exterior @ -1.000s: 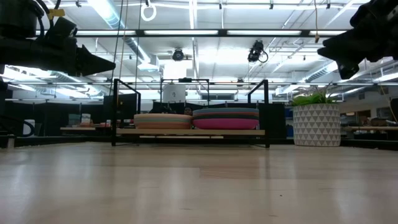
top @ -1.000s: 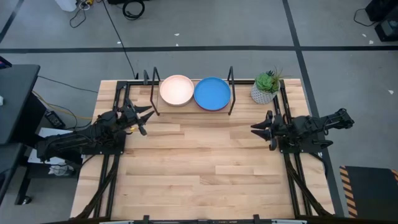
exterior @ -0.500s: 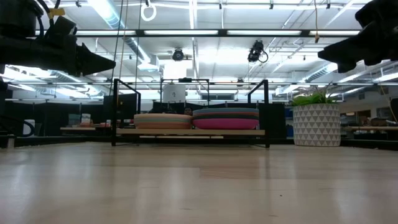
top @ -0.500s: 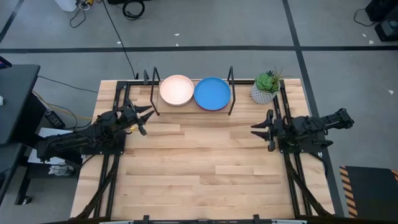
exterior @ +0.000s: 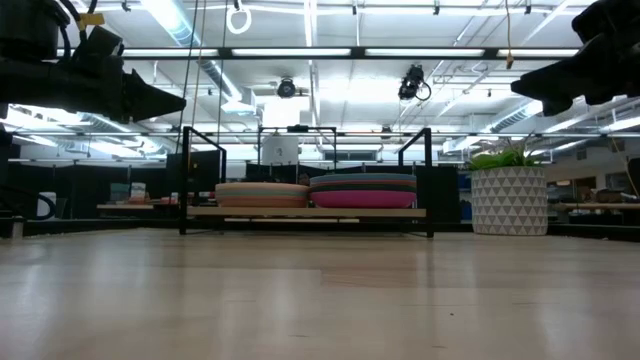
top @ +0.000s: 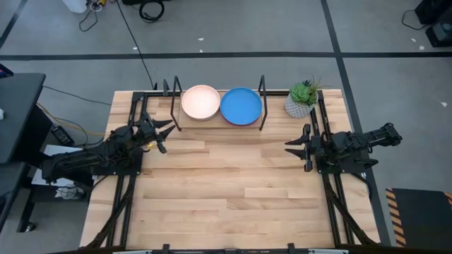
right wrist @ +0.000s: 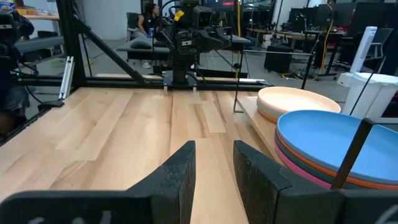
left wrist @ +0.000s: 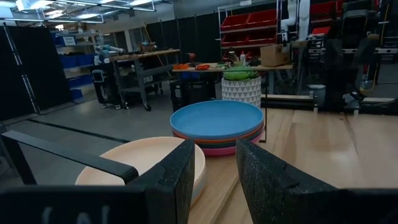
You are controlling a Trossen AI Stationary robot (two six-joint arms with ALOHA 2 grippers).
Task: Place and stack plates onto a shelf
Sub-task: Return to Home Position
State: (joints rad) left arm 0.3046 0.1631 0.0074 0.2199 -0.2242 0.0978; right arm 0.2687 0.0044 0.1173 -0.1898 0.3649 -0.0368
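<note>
Two stacks of plates sit on the shelf board between its black end frames. The left stack has a peach plate on top. The right stack has a bright blue plate on top, with orange and magenta rims under it. My left gripper hovers open above the table's left side, near the shelf's left frame. My right gripper hovers open above the right side, pointing left. Neither holds anything.
A small green plant in a white patterned pot stands on the table right of the shelf, close to my right arm. Black rails run along both table sides. Bare wooden tabletop spreads between the arms and toward the near edge.
In the low view my right gripper has tipped slightly, then it has held still. The left arm and the plates have stayed where they were.
</note>
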